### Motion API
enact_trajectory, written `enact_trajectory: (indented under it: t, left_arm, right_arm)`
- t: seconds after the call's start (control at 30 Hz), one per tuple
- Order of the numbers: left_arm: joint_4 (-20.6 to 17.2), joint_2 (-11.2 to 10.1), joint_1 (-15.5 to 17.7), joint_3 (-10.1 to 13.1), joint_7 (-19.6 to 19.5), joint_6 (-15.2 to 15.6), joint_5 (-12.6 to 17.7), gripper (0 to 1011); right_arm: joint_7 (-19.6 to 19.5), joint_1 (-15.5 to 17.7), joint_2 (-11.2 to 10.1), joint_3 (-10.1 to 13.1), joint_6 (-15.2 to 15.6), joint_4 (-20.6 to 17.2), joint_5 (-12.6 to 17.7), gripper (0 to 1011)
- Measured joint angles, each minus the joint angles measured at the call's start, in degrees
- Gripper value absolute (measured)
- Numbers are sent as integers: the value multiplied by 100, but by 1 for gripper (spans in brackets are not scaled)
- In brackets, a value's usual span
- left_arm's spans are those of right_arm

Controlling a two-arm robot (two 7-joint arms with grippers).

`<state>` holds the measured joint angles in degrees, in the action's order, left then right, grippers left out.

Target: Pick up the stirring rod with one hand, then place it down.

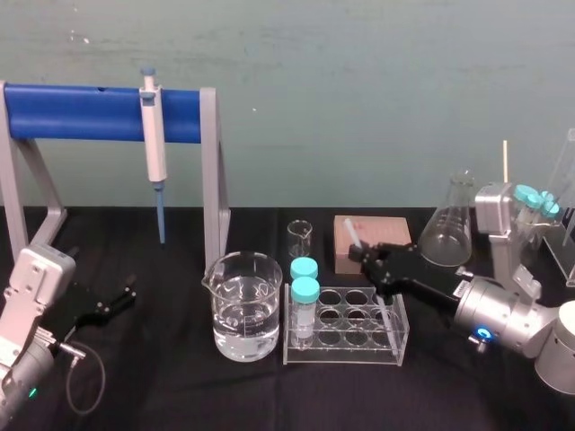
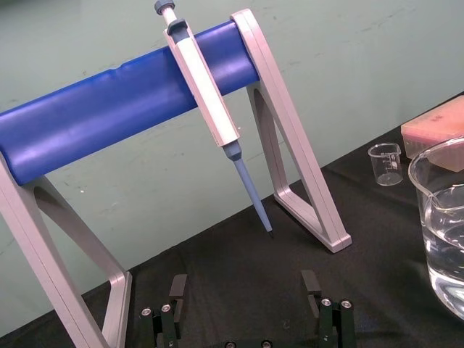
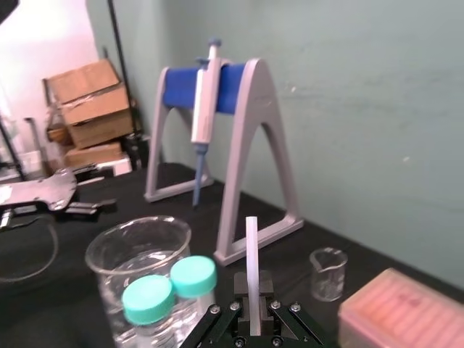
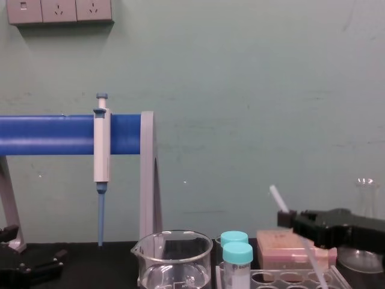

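right of centre in the head view, the right gripper (image 1: 382, 263) has its fingers (image 1: 374, 257) clenched on the stirring rod (image 1: 352, 235), which slants from upper left to lower right over the tube rack (image 1: 341, 356); the left gripper (image 1: 112, 301) sits released at lower left.

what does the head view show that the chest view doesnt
Head view adds the small beaker. Chest view adds wall sockets. Both: the pipette on its blue stand, the big beaker, two capped tubes, the pink box, the flask, the idle left gripper, and the right gripper with fingers shut on the tilted stirring rod.
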<state>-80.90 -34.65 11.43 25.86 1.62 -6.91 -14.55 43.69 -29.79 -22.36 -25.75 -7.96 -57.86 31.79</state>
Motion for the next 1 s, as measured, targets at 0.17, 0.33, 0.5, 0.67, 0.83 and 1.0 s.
enact_trajectory:
  t: [0.17, 0.33, 0.5, 0.67, 0.83, 1.0]
  left_arm:
    - [0, 0, 0, 0, 0, 0, 0, 1000]
    - [0, 0, 0, 0, 0, 0, 0, 1000]
    - [0, 0, 0, 0, 0, 0, 0, 1000]
    - [0, 0, 0, 0, 0, 0, 0, 1000]
    - [0, 0, 0, 0, 0, 0, 0, 1000]
    - [0, 0, 0, 0, 0, 0, 0, 1000]
  right_arm:
    - [-354, 107, -21, 121, -284, -206, -159, 68]
    - [-767, 187, -15, 283, -538, -411, -396, 68]
    - [-994, 246, 6, 412, -731, -603, -571, 67]
    - [-1103, 310, 43, 584, -888, -799, -585, 67]
    - [-1272, 422, 96, 834, -1044, -1070, -561, 68]
    - [-1539, 570, 154, 1037, -1349, -1263, -682, 67]
